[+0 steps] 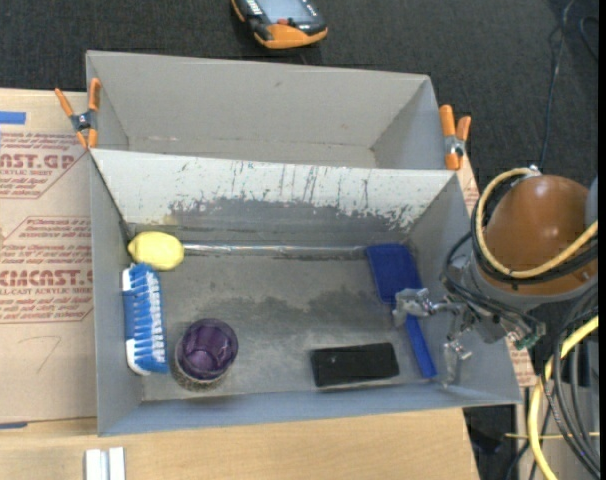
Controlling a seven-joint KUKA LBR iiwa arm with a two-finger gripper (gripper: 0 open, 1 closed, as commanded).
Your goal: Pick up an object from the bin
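**Gripper at right wall, over blue flat-bladed tool**

Camera view. Gripper [435, 326] low inside bin [263, 108], hard against right wall, under orange-brown wrist cover [538, 233]. Positioned directly over blue flat-bladed tool [391, 266] on bin floor: broad end toward back wall, narrow handle slanting toward front right corner. Metal parts of gripper overlapping handle about midway along. Touching or just above: cannot tell. Spread or pressed together: cannot tell from this angle.

Neighbours, nearest first:
- Black flat rectangular slab [355, 364], lying flat by front wall, just left of blue handle's lower end; near gripper but apart from it.
- Purple round cup [207, 349], front left, upright, mouth up.
- Blue-and-white brush [144, 318], laid along left wall, just beside purple cup.
- Yellow lemon-shaped lump [156, 250], back left corner, just beyond brush's far end.

Obstructions: right wall tight on one side of gripper, black slab closest on the other. Cup, brush and yellow lump well apart from gripper, across bin floor.
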